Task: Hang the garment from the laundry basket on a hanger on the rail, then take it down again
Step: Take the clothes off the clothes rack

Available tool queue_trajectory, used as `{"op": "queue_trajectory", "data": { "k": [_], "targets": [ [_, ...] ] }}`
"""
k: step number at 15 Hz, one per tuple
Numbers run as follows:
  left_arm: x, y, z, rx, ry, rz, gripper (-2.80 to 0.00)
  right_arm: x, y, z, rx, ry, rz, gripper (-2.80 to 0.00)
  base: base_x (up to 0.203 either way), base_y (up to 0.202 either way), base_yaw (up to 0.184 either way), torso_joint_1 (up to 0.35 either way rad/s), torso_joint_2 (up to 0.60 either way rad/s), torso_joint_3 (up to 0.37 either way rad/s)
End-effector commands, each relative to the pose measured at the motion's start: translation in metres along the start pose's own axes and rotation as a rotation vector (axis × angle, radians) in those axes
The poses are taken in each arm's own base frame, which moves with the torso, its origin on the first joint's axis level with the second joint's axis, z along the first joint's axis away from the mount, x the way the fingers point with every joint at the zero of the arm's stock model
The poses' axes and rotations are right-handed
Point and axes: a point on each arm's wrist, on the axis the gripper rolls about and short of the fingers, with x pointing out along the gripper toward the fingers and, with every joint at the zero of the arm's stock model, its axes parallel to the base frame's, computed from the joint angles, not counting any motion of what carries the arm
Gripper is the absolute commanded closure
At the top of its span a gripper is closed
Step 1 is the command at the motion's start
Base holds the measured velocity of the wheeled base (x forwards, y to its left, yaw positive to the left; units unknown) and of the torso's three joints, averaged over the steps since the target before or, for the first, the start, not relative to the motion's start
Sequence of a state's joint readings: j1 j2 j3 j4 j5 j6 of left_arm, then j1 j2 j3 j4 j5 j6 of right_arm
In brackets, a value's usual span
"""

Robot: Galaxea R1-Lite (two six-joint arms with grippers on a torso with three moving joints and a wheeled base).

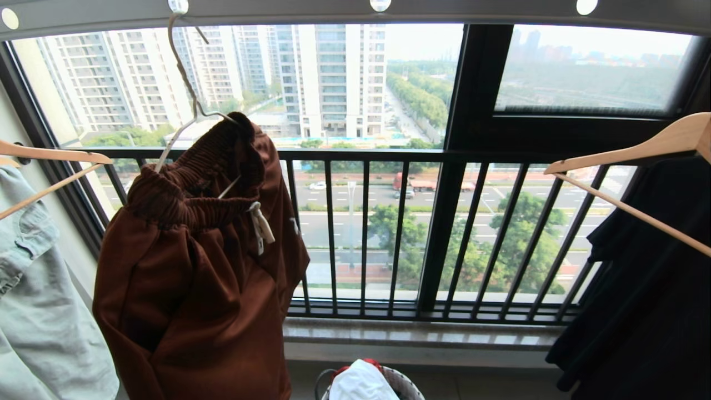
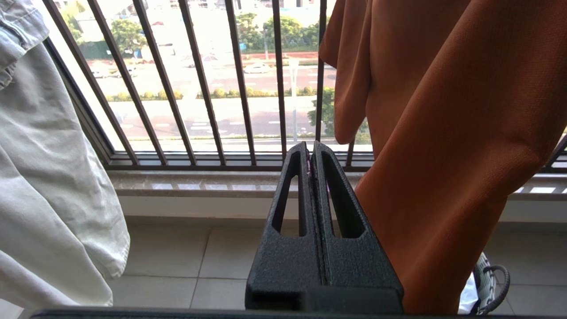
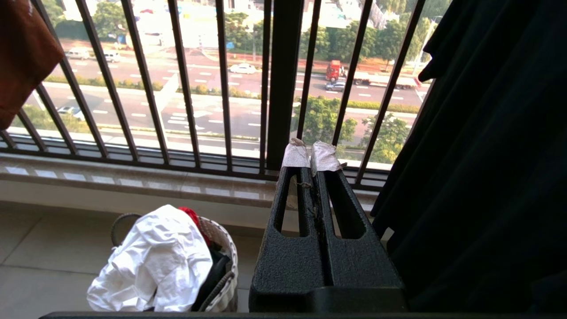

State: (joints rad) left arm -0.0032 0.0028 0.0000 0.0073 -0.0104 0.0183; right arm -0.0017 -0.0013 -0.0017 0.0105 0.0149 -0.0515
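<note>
The garment (rust-brown shorts with a gathered waistband and a white drawstring) is seen suspended from the hanger; the waistband is bunched over both shoulders of the thin cream-white wire, so that the shorts hang below the hook. The hook of the hanger is passed through a round hole in the rail, the grey bar running across the top of the head view; the hanger is thus carried by the rail, at the robot's left.

The laundry basket is placed on the tiled floor, below the window sill and just right of the hanging shorts; a white cloth is heaped over its rim, and something red is partly visible behind it.

The left gripper is held beside the lower leg of the shorts, with the jaws pressed together and nothing between them; whether the fabric is touched cannot be told. The right gripper (fingertips wrapped in pale tape) is likewise brought together on nothing, and is positioned near a dark garment hung on a wooden hanger; neither arm appears in the head view.

Pale jeans are hung at the far left; the black balustrade is seen behind.
</note>
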Motion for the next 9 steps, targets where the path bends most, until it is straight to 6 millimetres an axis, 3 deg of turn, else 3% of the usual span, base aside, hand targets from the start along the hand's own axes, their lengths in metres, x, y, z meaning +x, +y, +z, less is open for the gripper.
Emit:
{"op": "queue_trajectory", "data": {
  "k": [1,9],
  "targets": [
    [-0.0001,0.0,-0.0001,0.002,-0.001,0.0,0.0,0.0001,0.0,0.0003,-0.001,-0.001,0.001,0.0,0.0,0.0,0.0,0.0,0.0,0.0],
    [-0.0001,0.0,-0.0001,0.0,-0.001,0.0,0.0,0.0001,0.0,0.0001,-0.002,0.0,0.001,0.0,0.0,0.0,0.0,0.0,0.0,0.0]
  ]
}}
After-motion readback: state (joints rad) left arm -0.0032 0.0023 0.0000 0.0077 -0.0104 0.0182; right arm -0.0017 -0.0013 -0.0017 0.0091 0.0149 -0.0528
